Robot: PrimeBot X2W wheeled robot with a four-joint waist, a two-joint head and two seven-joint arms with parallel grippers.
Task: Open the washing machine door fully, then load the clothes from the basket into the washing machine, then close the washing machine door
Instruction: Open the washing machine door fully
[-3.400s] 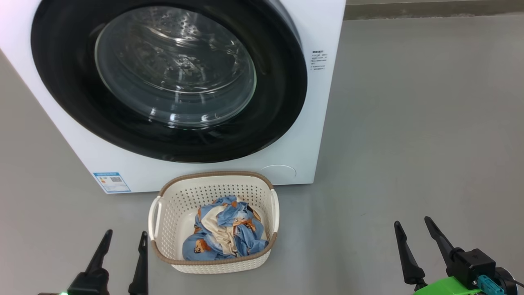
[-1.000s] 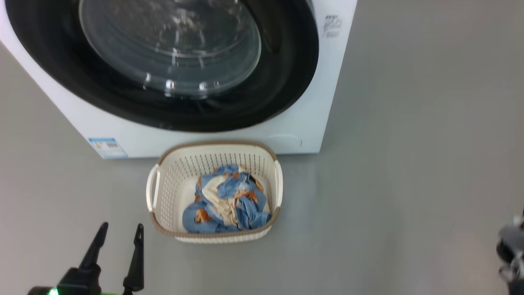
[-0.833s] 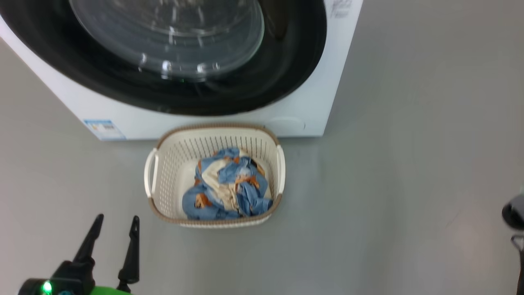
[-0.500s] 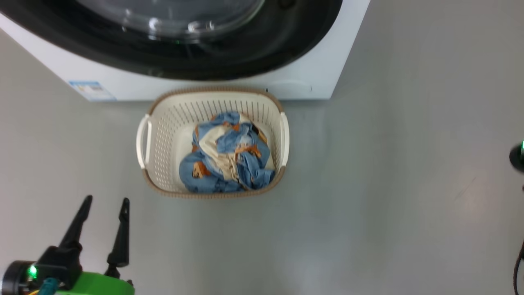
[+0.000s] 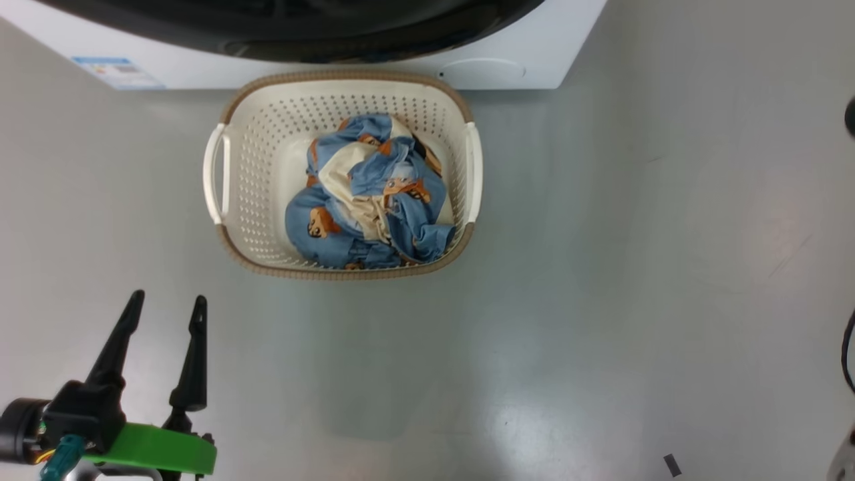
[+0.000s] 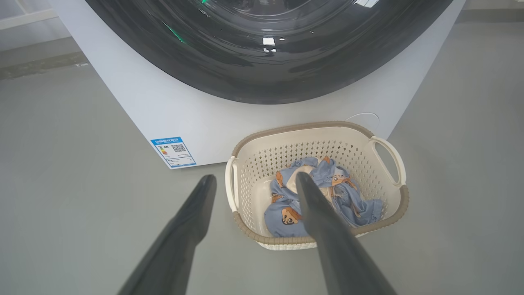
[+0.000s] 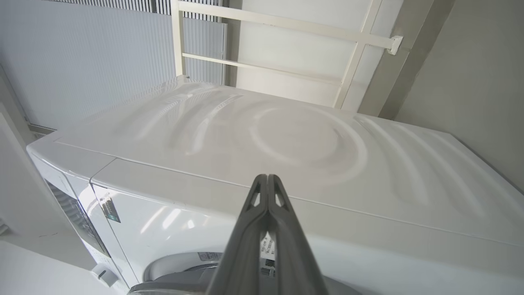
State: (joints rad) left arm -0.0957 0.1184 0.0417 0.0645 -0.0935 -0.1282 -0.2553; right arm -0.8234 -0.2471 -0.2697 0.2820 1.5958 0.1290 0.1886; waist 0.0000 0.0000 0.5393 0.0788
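The washing machine (image 5: 507, 40) stands at the top of the head view, with the washing machine door (image 6: 262, 78) standing out from its front. The basket (image 5: 344, 272) sits on the floor just before it, and the clothes (image 5: 371, 194) lie bunched inside. My left gripper (image 5: 167, 298) hovers open and empty at the lower left, short of the basket's near left corner. From the left wrist, the open left gripper (image 6: 254, 177) points at the basket (image 6: 327, 128) and the clothes (image 6: 352, 200). My right gripper (image 7: 267, 177) is shut on nothing, raised before a white panel of the washing machine (image 7: 286, 139).
Bare grey floor (image 5: 601, 300) spreads to the right of the basket and towards me. A blue label (image 6: 172, 151) marks the machine's lower left front. A white frame (image 7: 286, 24) and a ribbed wall stand behind the machine. A dark cable (image 5: 848, 354) hangs at the right edge.
The head camera has tilted down, so machine and basket sit higher in the picture. My right gripper, open at the lower right at first, has left that picture. The left gripper stays open.
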